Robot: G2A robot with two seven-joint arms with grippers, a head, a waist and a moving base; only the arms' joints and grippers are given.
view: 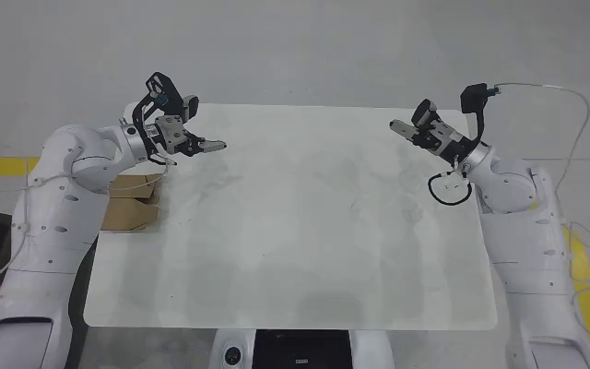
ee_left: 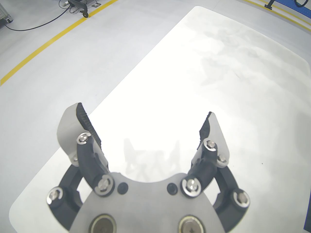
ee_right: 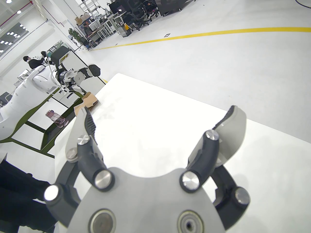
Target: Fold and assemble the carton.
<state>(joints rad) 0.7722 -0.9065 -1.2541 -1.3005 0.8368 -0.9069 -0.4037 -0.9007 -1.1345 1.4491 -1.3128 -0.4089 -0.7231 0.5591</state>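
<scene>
A stack of flat brown cartons [view: 132, 201] lies on the table along its left edge, partly under the left arm; it also appears far off as brown cartons [ee_right: 88, 101] at the table's left edge in the right wrist view. My left gripper [view: 214, 146] hovers over the table's back left corner, and in its own view the left gripper [ee_left: 144, 115] stands open with nothing between its fingers. My right gripper [view: 398, 126] hangs above the back right corner, apart from the cartons; the right gripper [ee_right: 159, 113] is open and holds nothing.
The white table [view: 295, 231] has rounded corners and faint grey smudges near its back half. A second table with a pink bottle [ee_right: 56, 117] stands beyond the left side. Yellow floor lines [ee_left: 60, 33] run around the work area.
</scene>
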